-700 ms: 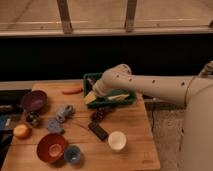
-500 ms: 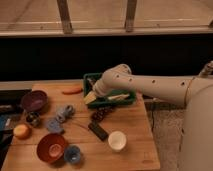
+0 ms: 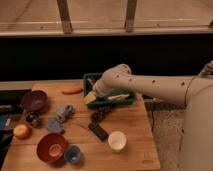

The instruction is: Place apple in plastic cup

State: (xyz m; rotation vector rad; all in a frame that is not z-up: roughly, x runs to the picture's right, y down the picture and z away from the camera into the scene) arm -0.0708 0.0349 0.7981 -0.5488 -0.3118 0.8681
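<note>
The apple (image 3: 21, 131), small, round and yellow-orange, lies at the left edge of the wooden table (image 3: 135, 125). The light-blue plastic cup (image 3: 73, 154) stands near the front edge, right next to a red-orange bowl (image 3: 51, 147). My arm reaches in from the right over a green tray (image 3: 127, 95). My gripper (image 3: 90, 98) is at the tray's left end, well to the right of and behind the apple and the cup. It touches neither of them.
A purple bowl (image 3: 34, 100) stands at the back left and a carrot-like piece (image 3: 72, 90) to the right of it. Blue-grey items (image 3: 61, 115), a dark bunch (image 3: 100, 115), a black bar (image 3: 98, 131) and a cream-white cup (image 3: 117, 140) sit mid-table.
</note>
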